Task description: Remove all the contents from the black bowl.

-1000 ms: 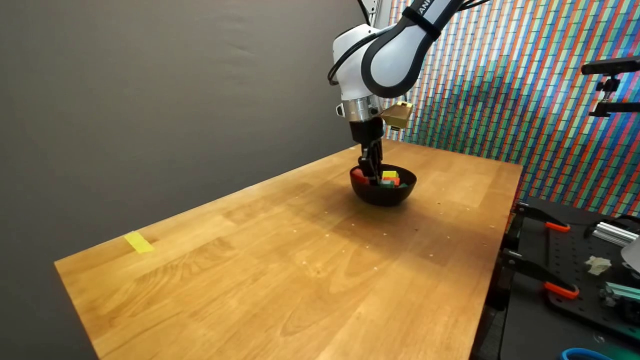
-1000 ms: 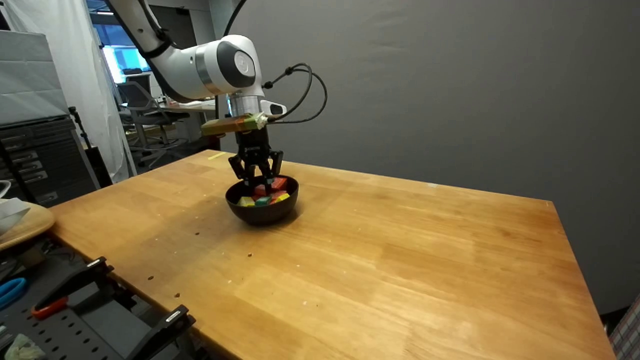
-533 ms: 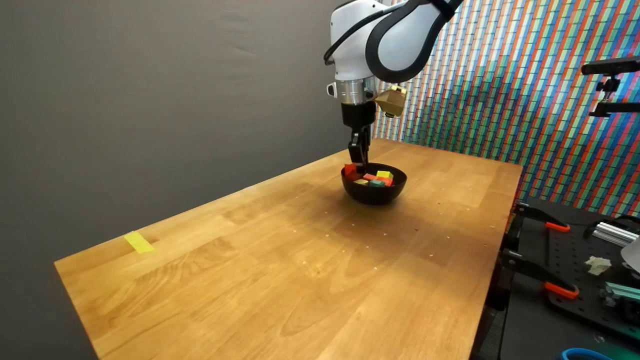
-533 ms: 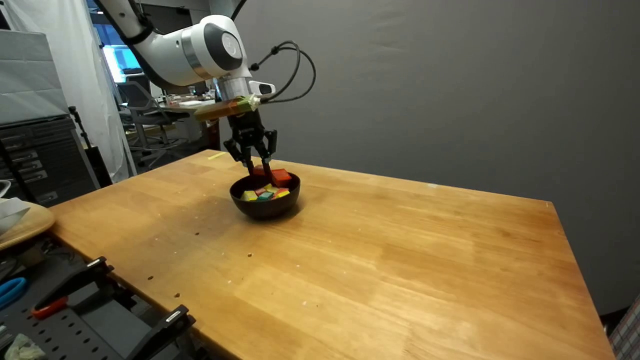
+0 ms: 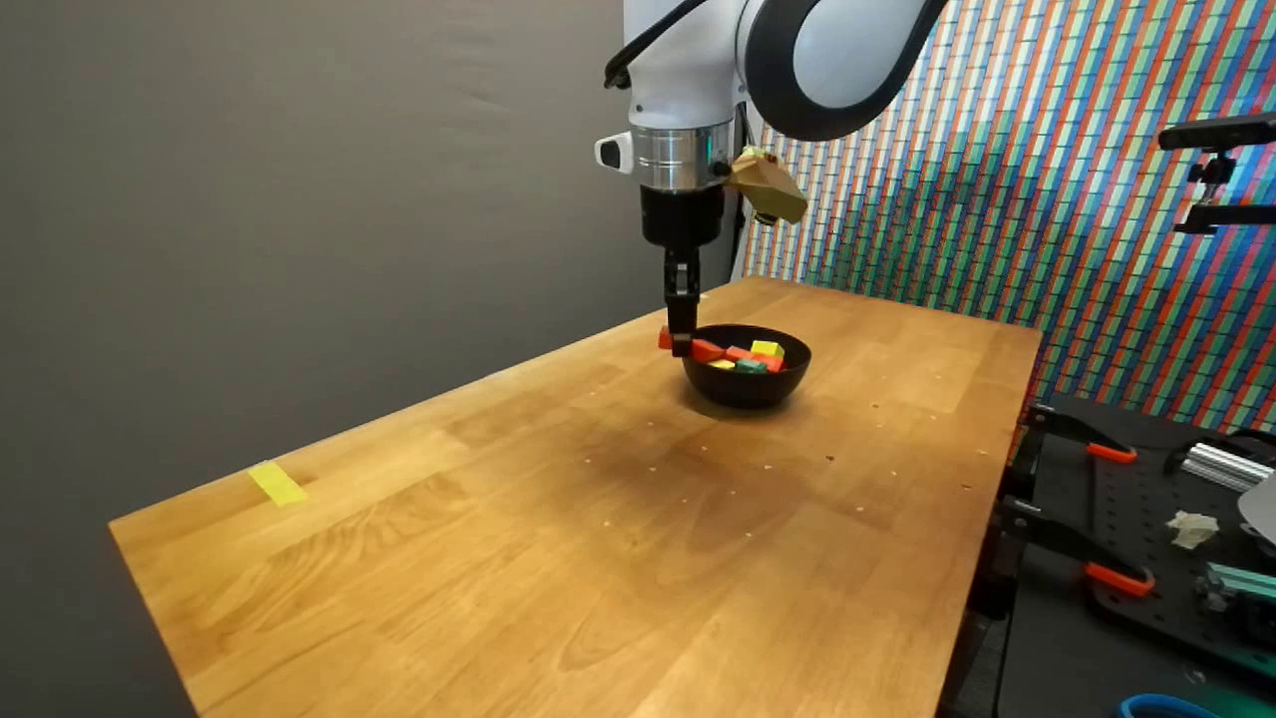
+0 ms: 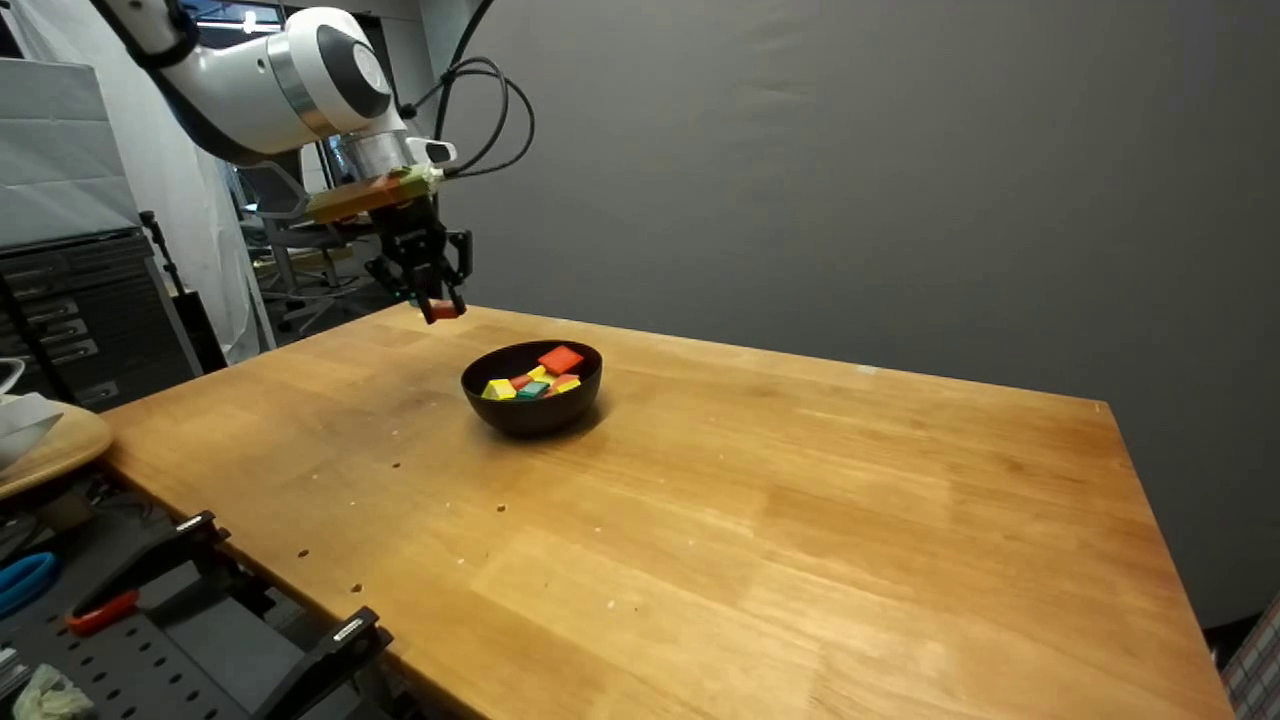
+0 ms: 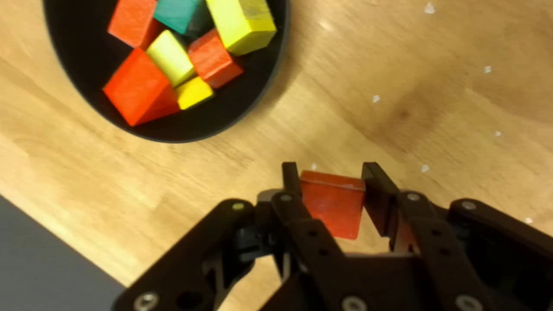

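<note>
Left of the black bowl (image 6: 527,424) and above the bench (image 6: 800,500), the hand (image 7: 330,175) pinches a red block (image 7: 332,207) by opposite sides, likely to carry it off without slipping, while more red, yellow and green blocks (image 7: 172,59) lie in the bowl.

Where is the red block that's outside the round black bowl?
The red block is clamped in the black two-finger gripper, lower right of the bowl in the wrist view, left of it in both exterior views.

On table (image 5: 419,578) — black bowl (image 5: 744,389), tape (image 5: 277,483)
</note>
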Available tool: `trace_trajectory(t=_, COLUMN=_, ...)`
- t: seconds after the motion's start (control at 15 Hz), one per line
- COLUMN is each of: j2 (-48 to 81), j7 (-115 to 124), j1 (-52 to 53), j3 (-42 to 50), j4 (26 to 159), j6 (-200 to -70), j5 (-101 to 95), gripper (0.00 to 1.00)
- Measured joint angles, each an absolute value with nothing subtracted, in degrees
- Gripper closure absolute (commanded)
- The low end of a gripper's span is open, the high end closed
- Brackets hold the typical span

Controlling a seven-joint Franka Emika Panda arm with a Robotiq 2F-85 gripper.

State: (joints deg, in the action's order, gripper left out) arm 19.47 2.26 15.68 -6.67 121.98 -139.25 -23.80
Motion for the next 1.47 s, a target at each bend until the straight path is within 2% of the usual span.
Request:
trace_trajectory(t=0.2, j2=23.4, j7=-2.9, j1=15.5, j3=-8.9, j4=121.2, j6=-140.0, j5=-19.7, gripper=0.82)
trace_trajectory(t=0.27, j2=24.7, j7=-4.3, j1=15.4, j3=-9.4, j4=120.8, j6=-140.6, j5=-18.6, gripper=0.34)
trace_trajectory(t=0.33, j2=25.8, j7=-5.4, j1=15.3, j3=-9.9, j4=120.5, j6=-141.1, j5=-17.7, gripper=0.33)
trace_trajectory(t=0.53, j2=27.5, j7=-6.0, j1=15.3, j3=-10.0, j4=119.5, j6=-141.1, j5=-17.2, gripper=0.11)
trace_trajectory(t=0.67, j2=27.5, j7=-5.5, j1=15.4, j3=-9.3, j4=118.8, j6=-139.5, j5=-17.3, gripper=0.0)
trace_trajectory(t=1.0, j2=23.5, j7=0.7, j1=14.4, j3=-5.8, j4=117.5, j6=-132.8, j5=-16.4, gripper=0.0)
trace_trajectory(t=1.47, j2=21.5, j7=-0.7, j1=2.7, j3=-2.3, j4=117.3, j6=-127.8, j5=-4.0, gripper=0.0)
